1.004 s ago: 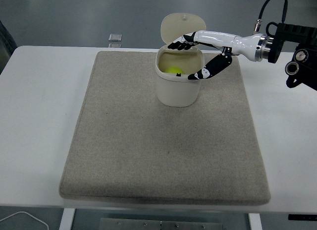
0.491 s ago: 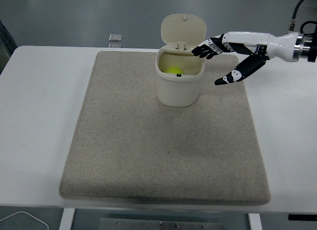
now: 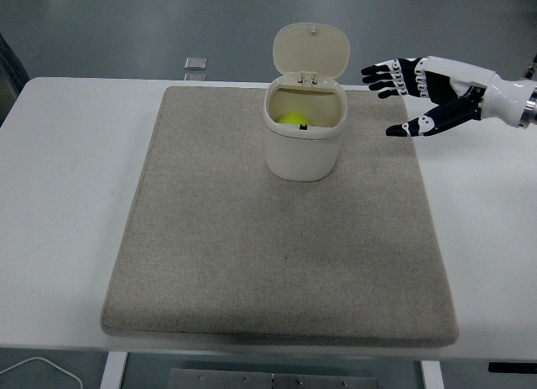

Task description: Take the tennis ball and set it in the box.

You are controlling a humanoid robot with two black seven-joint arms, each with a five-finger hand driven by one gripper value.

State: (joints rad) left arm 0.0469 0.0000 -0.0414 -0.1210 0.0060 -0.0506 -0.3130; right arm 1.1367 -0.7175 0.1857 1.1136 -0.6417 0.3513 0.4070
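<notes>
The white table (image 3: 67,196) fills most of the view, its near edge running along the bottom. On it lies a large beige felt mat (image 3: 277,255), roughly rectangular with rounded corners, covering the middle of the tabletop and reaching close to the near edge.

Toward the far end of the mat stands the box (image 3: 304,150), a cream-coloured container with rounded walls, upright and resting on the mat. Its hinged lid (image 3: 311,49) is flipped open and stands up behind the opening, tilted slightly back.

The right hand (image 3: 419,100) comes in from the right edge on a white and black forearm and hangs above the far right part of the mat, to the right of the box and apart from it. Its 4 fingers (image 3: 382,77) are spread and stretched out toward the box, the thumb (image 3: 411,127) held lower and apart from them; the hand is released and grasps nothing.

The tennis ball (image 3: 294,118), yellow-green, sits inside the box, low against its left inner wall, only partly seen past the rim.

Beyond the table's far edge shows 1 small grey square object (image 3: 195,64), too small to identify. At the bottom left corner a thin white cable (image 3: 38,368) curves below the table's edge.
</notes>
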